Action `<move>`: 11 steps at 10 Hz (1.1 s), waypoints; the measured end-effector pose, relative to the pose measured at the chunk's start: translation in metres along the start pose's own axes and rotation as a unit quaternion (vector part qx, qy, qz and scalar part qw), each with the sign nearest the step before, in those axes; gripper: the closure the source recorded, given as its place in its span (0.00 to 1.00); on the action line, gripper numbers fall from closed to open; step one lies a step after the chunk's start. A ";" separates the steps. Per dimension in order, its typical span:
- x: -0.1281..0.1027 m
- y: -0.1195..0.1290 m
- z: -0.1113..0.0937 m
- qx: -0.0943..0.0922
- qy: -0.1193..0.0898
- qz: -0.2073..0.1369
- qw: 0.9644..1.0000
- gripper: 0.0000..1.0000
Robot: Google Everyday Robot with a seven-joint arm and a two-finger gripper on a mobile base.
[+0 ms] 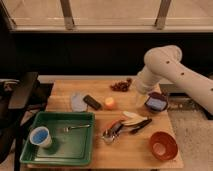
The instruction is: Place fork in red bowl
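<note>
Here, at the far left, we see a black chair [20, 95] beside the wooden bench [127, 155]. On the bench's near left corner sits a green tray [70, 149]. In it, 1 blue cup [40, 136] stands at the left, and the fork [76, 128] lies flat just to the cup's right, with nothing holding it.

Beyond the tray, 3 things lie in a row: a grey disc [77, 101], a dark block [91, 102] and a small orange object [109, 103]. A dark, lumpy cluster [120, 86] sits farther back.

Near the bench's middle lies a bunch of utensils [122, 128] with red and black handles.

The white arm [167, 67] bends down from the right. Its end effector [141, 98] hangs over the far right part of the bench, just left of a purple bowl [156, 102] holding something blue. It is partly open, but we cannot tell whether it grips anything.

The red bowl [163, 145] stands at the near right corner, well apart from the fork.
</note>
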State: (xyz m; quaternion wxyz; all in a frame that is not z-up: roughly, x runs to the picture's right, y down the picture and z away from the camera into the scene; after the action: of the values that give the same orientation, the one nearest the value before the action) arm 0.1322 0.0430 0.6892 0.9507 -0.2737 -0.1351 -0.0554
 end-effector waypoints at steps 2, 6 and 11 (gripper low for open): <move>-0.046 0.003 0.008 0.002 -0.005 -0.038 0.999 0.35; -0.054 0.004 0.010 0.002 -0.005 -0.047 0.999 0.35; -0.073 0.007 0.029 -0.014 -0.007 -0.083 0.996 0.35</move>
State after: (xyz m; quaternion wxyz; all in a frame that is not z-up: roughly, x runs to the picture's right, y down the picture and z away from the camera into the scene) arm 0.0567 0.0665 0.6883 0.9381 -0.2747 -0.1631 -0.1343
